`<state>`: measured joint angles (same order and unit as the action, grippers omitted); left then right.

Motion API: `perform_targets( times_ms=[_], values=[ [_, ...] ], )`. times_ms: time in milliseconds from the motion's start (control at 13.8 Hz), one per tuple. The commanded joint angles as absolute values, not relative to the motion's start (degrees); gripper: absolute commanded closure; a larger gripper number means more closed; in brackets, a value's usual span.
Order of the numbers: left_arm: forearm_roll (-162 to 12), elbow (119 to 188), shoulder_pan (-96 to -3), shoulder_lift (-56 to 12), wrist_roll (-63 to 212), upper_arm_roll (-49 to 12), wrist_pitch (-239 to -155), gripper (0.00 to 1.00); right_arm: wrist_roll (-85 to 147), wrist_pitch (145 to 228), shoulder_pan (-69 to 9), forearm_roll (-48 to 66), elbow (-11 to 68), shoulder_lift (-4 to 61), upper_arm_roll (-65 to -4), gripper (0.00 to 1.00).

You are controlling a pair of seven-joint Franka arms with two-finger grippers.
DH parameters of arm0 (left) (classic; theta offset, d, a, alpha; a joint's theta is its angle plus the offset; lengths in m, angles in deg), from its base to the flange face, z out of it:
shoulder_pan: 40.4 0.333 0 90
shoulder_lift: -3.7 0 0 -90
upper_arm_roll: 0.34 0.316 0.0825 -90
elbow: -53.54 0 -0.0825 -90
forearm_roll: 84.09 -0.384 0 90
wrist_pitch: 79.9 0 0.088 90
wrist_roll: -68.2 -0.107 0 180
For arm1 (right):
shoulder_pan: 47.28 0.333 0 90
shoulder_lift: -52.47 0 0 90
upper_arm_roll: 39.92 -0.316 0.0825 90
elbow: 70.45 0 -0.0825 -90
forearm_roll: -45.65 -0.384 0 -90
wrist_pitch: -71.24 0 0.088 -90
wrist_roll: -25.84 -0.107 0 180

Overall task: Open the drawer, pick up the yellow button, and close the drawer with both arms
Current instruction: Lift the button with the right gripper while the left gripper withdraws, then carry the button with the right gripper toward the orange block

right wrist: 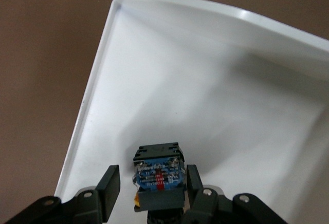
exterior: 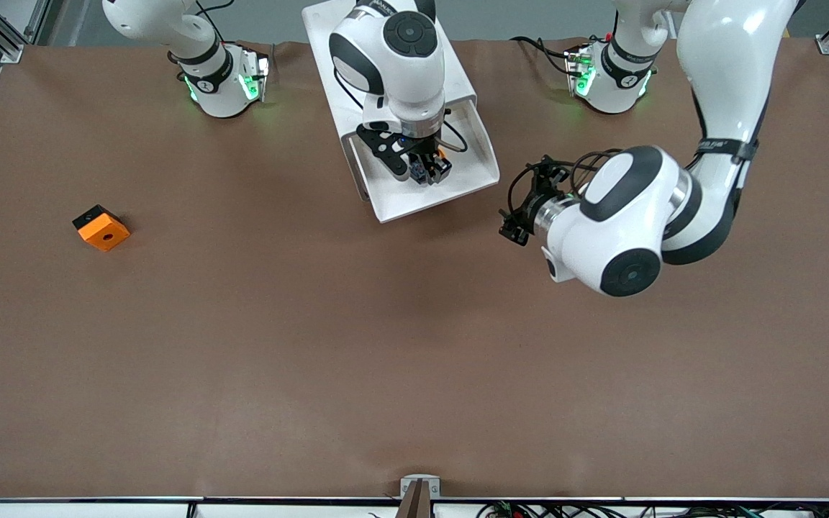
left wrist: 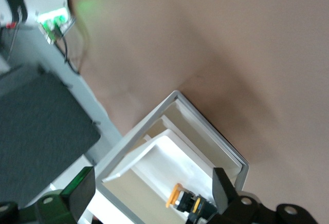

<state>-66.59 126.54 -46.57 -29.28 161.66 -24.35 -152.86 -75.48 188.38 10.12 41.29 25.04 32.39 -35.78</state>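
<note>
Top drawer [exterior: 458,188] is pulled out of the cabinet [exterior: 335,43], and the right gripper [exterior: 425,169] is down inside the tray — jaws on either side of the button [right wrist: 158,175], closing but not yet clamped on it. Left gripper [exterior: 519,226] hangs over the counter [exterior: 386,345] just beside the drawer, jaws spread wide. Orange block [exterior: 101,228] sits well apart, toward the right arm's end.

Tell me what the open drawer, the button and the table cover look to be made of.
Drawer: likely moulded plastic, smooth white with a soft sheen and rounded rim.
Button: seemingly hard plastic, dark body with a blue printed face and an orange cap edge; it sits between the right tool's fingers.
Table cover: matte brown sheet, maybe paper or fabric; faint creases show.
The left tool waits beside the drawer.
</note>
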Motion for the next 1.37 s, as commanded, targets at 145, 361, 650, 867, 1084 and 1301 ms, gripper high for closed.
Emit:
perform_targets(
  times_ms=[145,361,650,867,1084,1301],
  values=[
    [-69.0,128.8,-40.2,-23.6,143.6,-24.5,-149.3,0.0,-73.4,188.2,11.5,41.9,23.9,31.8,-35.2,1.0],
    [-70.5,131.0,-36.1,-19.3,130.7,-24.4,-146.8,0.0,-70.6,187.5,10.4,41.6,22.8,32.2,-34.9,1.0],
    [-73.1,137.8,-27.3,-10.6,109.0,-24.5,-145.7,0.0,-62.2,174.9,3.9,39.4,13.3,32.7,-34.9,1.0],
    [-76.2,141.3,-22.4,-6.0,96.6,-24.5,-145.8,0.0,-47.0,165.7,-3.7,37.7,11.0,35.2,-34.6,1.0],
    [-77.1,144.4,-18.4,-1.9,85.5,-24.2,-146.3,0.0,-28.5,162.7,-14.0,38.4,14.5,38.3,-34.6,1.0],
    [-79.3,145.6,-20.9,-0.5,83.0,-22.1,-147.0,0.0,-12.4,166.5,-24.6,40.6,21.6,40.1,-34.6,1.0]
  ],
)
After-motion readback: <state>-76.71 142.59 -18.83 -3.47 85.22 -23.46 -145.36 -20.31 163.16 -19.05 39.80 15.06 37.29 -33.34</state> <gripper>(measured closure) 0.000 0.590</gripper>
